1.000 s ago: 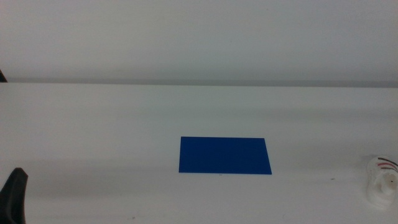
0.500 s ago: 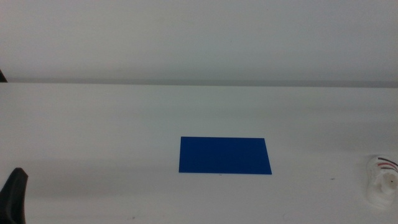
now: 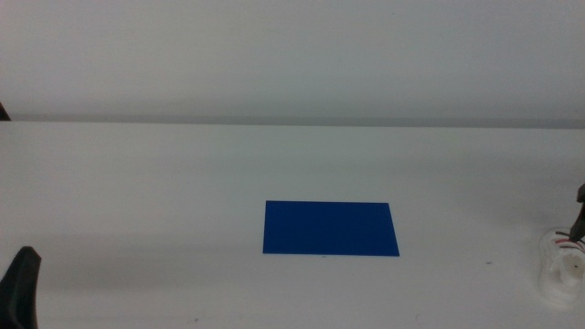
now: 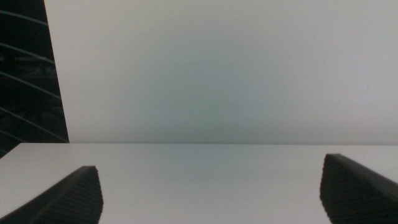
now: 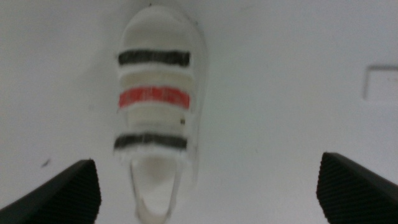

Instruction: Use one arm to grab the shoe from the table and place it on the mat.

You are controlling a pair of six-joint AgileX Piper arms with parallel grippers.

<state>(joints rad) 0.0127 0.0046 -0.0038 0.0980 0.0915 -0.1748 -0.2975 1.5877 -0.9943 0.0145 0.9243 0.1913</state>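
Left gripper (image 4: 211,193): waits at the near left corner of the table, only a black tip showing at the middle view's lower left edge (image 3: 20,288). In its wrist view the two dark jaws stand wide apart with nothing between them, facing bare table and a pale wall.

Shoe (image 5: 155,118): lies flat on the table at the near right, partly cut by the middle view's right edge (image 3: 562,265). It is white with a thick sole and three straps across the top, dark, red, dark. It lies well to the right of the mat and does not touch it.

Right gripper (image 5: 208,193): hangs above the shoe, looking straight down on it. Its jaws are spread wide, one on each side of the picture, and grip nothing. The shoe lies between them, closer to one jaw than the other, and neither touches it. In the middle view only a small dark part of this arm shows at the right edge (image 3: 579,212), just over the shoe.

Mat (image 3: 331,228): deep blue rectangle, flat on the table near the middle, a little right of centre, with nothing on it.

Table (image 3: 137,183): plain white, running back to a pale wall at the far side.
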